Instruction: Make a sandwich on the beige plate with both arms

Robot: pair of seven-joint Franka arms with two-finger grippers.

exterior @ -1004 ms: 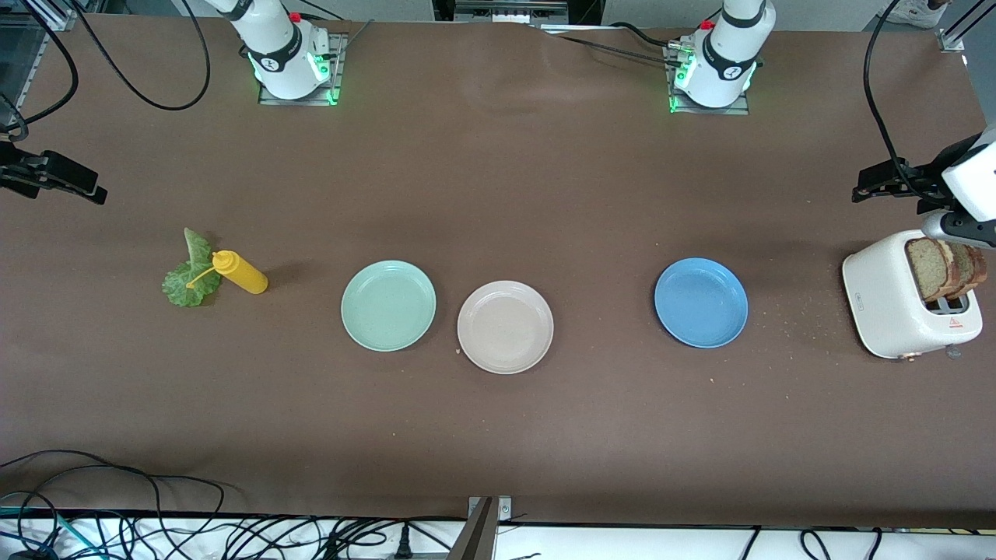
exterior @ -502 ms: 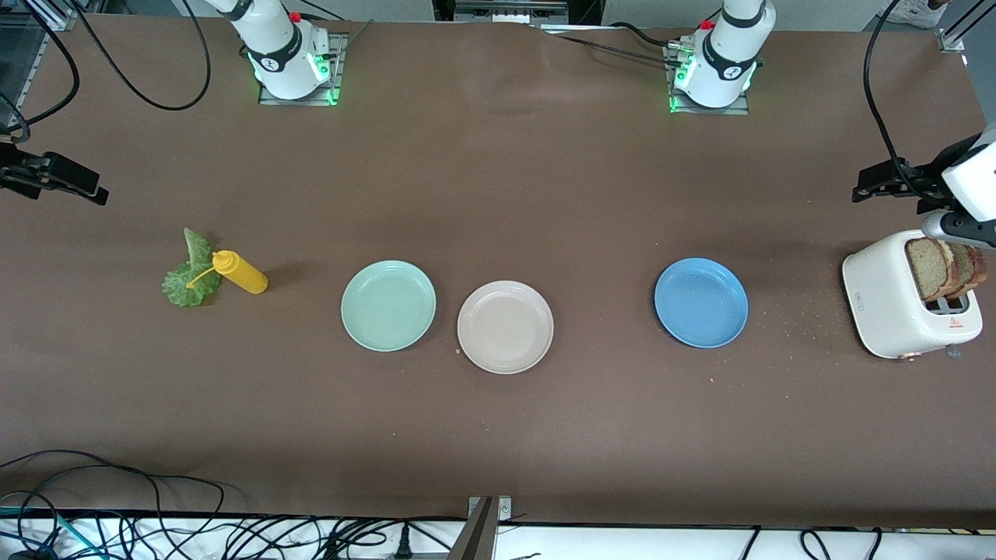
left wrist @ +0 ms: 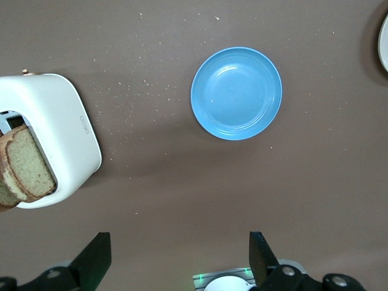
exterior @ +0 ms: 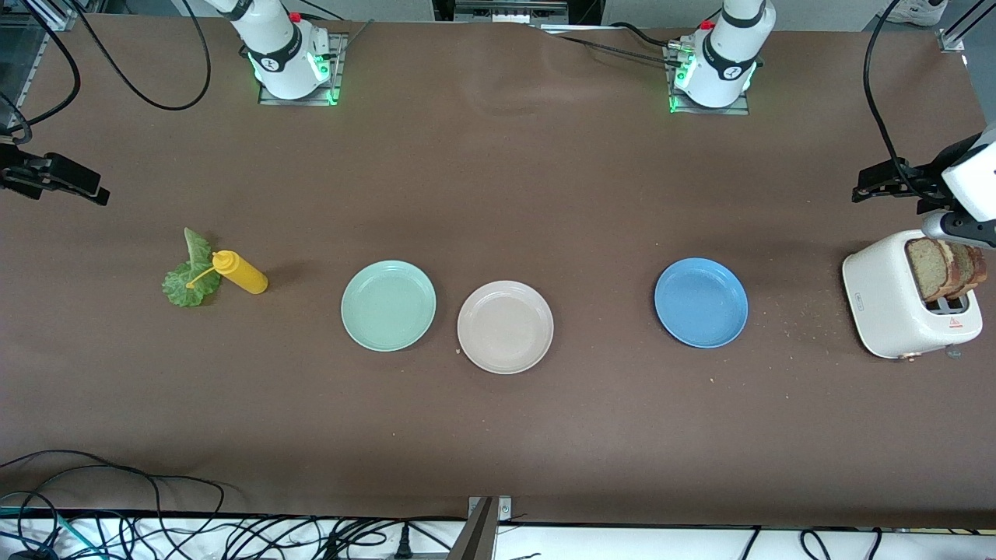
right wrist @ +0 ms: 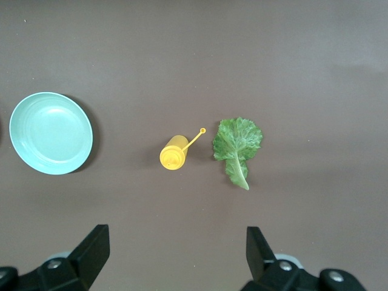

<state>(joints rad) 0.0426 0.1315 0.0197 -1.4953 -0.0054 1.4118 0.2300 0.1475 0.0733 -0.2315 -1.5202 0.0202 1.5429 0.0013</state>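
Two brown bread slices (exterior: 945,268) stand in the white toaster (exterior: 895,307) at the left arm's end of the table; they also show in the left wrist view (left wrist: 27,167). A green lettuce leaf (exterior: 189,274) lies at the right arm's end, also in the right wrist view (right wrist: 237,145). The beige plate (exterior: 505,327) sits bare mid-table. My left gripper (left wrist: 180,245) is open and empty, high over bare table between the toaster and the blue plate. My right gripper (right wrist: 177,241) is open and empty, high over bare table by the lettuce.
A yellow squeeze bottle (exterior: 243,274) stands beside the lettuce. A mint green plate (exterior: 388,306) sits beside the beige plate, toward the right arm's end. A blue plate (exterior: 701,302) sits toward the toaster. Crumbs lie between the blue plate and the toaster.
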